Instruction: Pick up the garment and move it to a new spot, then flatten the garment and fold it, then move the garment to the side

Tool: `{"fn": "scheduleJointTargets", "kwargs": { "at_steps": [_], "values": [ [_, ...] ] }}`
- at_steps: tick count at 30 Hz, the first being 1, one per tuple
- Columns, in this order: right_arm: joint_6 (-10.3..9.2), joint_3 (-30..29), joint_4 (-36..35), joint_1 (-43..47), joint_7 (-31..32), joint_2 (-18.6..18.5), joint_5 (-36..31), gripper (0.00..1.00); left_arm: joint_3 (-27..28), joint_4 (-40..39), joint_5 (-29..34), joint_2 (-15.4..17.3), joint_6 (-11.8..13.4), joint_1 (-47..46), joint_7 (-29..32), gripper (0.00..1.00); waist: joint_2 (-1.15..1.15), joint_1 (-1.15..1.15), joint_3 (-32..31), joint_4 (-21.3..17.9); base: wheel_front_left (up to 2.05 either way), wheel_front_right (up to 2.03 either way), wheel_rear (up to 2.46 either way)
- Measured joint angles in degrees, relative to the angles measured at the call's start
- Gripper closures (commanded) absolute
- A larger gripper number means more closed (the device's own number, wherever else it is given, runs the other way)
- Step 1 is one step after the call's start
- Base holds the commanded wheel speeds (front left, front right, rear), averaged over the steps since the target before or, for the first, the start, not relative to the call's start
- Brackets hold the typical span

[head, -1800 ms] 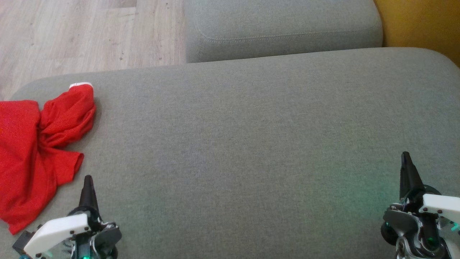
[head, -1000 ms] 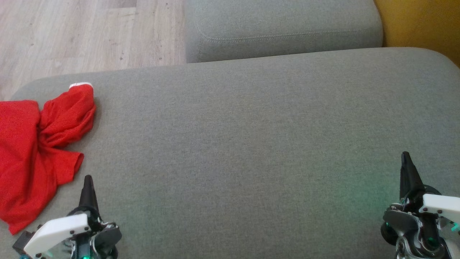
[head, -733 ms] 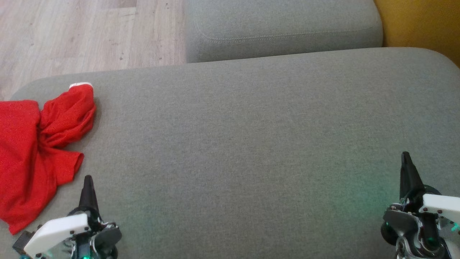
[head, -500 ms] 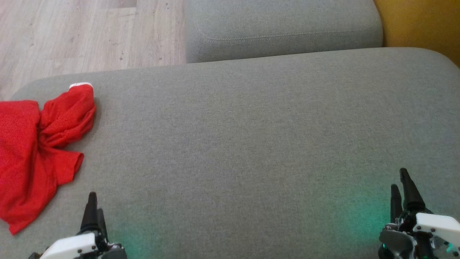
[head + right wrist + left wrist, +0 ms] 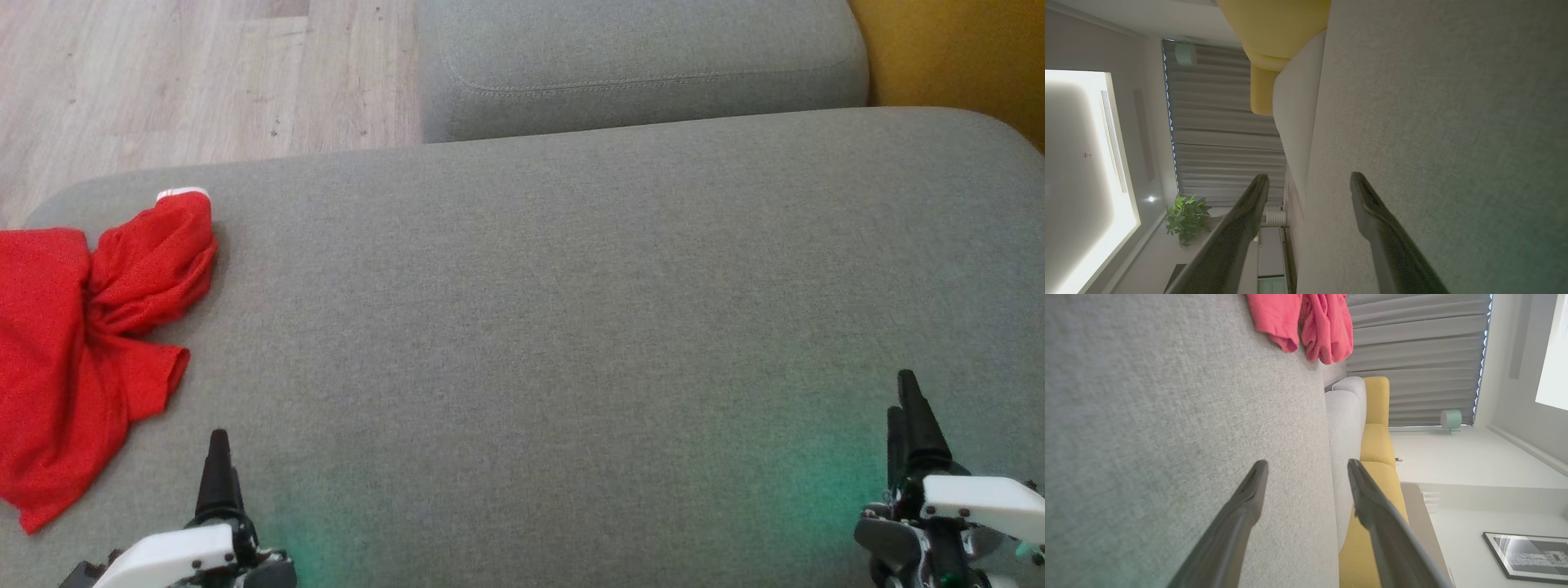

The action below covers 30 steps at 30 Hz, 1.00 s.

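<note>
Nearest the robot, the left gripper (image 5: pixel 219 443) hangs low over the front left of the grey seat (image 5: pixel 571 310), fingers pointing away. The left wrist view shows that gripper (image 5: pixel 1306 467) with its two dark fingers well apart and nothing between them. At the front right, the right gripper (image 5: pixel 900 396) sits the same way, and in its own wrist view the right gripper (image 5: pixel 1309 177) is also spread wide and holds nothing. A faint green glow lies on the fabric beside each gripper.

A little further out on the left, the red garment (image 5: pixel 73 343) lies crumpled at the seat's left edge, running past the frame's side, with a small white trim at its far tip. It is just beyond the left gripper and to its left, not touching it, and well apart from the right gripper. In the left wrist view the garment (image 5: pixel 1306 322) lies ahead of the fingers.

Beyond the seat stands a second grey cushion (image 5: pixel 637 57), with pale wood floor (image 5: pixel 163 82) to its left and yellow upholstery (image 5: pixel 963 57) to its right.
</note>
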Motion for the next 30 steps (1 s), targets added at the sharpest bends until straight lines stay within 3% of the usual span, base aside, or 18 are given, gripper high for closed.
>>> {"fn": "scheduleJointTargets", "kwargs": {
  "at_steps": [30],
  "values": [
    [0.00, 5.3, -3.3, -0.6, -5.1, -0.1, -30.5, 0.00, -2.7, -1.7, 26.9, 0.5, 0.0, -0.1, -5.0, 0.00, 0.00, 0.00, 0.2, 0.0, 0.00, 0.00, 0.00]
  ]
}}
